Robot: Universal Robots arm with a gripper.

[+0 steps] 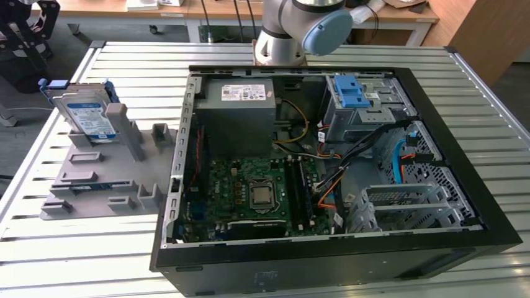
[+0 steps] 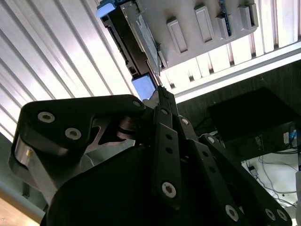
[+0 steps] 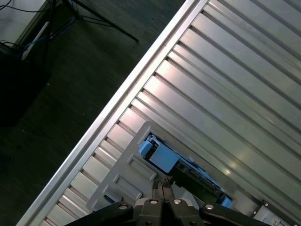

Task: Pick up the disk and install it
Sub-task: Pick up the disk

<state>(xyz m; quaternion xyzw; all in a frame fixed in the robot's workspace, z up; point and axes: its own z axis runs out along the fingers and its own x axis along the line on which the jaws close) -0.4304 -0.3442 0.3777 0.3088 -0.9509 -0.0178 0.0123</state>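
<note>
In the exterior view the arm (image 1: 302,28) is cut off by the top edge; the disk's (image 1: 89,118) lower part is hidden in the grey holder (image 1: 99,177); in the first wrist view the gripper (image 3: 162,185) covers part of the disk and its links run off the picture's edge.

The exterior view looks down at a slant on much of the slatted surface (image 1: 83,261) and the open computer case (image 1: 331,186). Both wrist views ride close behind the pincer (image 3: 162,184), facing past its tips. All three share the disk (image 1: 89,118) standing just beyond those tips.
</note>
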